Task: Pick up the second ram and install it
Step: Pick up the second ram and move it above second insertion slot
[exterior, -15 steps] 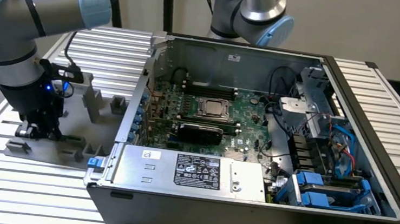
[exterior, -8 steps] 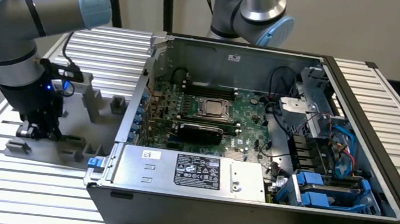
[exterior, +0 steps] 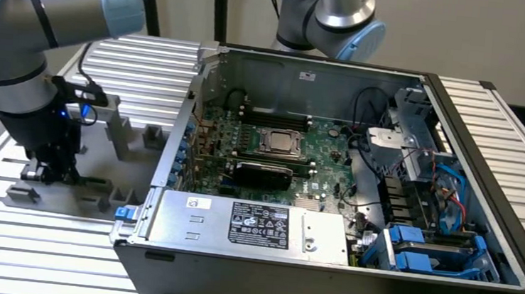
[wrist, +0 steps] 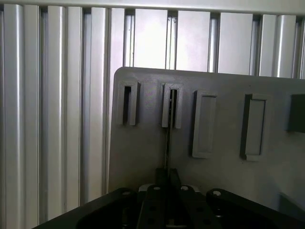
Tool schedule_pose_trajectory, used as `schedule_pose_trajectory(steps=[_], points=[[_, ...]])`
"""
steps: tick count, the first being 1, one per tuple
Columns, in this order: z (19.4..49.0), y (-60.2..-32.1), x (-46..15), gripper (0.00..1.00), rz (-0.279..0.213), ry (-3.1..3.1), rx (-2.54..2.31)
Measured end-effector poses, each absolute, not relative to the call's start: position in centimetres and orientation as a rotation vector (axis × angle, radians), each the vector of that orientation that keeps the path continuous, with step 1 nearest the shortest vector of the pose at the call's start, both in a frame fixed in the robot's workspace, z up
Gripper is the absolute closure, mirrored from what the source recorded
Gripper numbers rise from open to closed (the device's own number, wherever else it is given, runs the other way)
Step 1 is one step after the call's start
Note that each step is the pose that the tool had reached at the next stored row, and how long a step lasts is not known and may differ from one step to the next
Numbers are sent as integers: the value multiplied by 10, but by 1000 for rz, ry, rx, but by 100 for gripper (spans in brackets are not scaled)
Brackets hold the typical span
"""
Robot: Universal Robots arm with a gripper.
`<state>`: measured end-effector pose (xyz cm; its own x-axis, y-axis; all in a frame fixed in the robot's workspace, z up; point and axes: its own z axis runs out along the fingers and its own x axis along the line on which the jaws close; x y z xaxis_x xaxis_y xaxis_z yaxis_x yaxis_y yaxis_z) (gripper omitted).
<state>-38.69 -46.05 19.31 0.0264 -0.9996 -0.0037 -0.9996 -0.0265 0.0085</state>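
The second ram (wrist: 167,143) shows edge-on in the wrist view as a thin dark line. It runs from a slotted grey block (wrist: 171,107) on the fixture plate (wrist: 143,157) back to my gripper (wrist: 167,188). The fingers are shut on its near end. In the exterior view my gripper (exterior: 51,173) reaches straight down onto the grey fixture (exterior: 100,154) at the exterior view's left, beside the open computer case (exterior: 187,133). The motherboard's memory slots (exterior: 275,114) lie behind the CPU socket (exterior: 282,143).
Several grey holder blocks (wrist: 205,125) stand in a row on the fixture plate. A ribbed aluminium table (exterior: 146,65) lies under everything. A second robot arm (exterior: 336,18) stands behind the case. A power supply (exterior: 246,224) and cables (exterior: 403,173) fill the case's near and right parts.
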Motion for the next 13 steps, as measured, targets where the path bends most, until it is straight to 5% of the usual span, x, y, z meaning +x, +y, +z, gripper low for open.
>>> schedule_pose_trajectory(steps=[13], points=[[193,-463,-389,86,-13,-2187,2251]])
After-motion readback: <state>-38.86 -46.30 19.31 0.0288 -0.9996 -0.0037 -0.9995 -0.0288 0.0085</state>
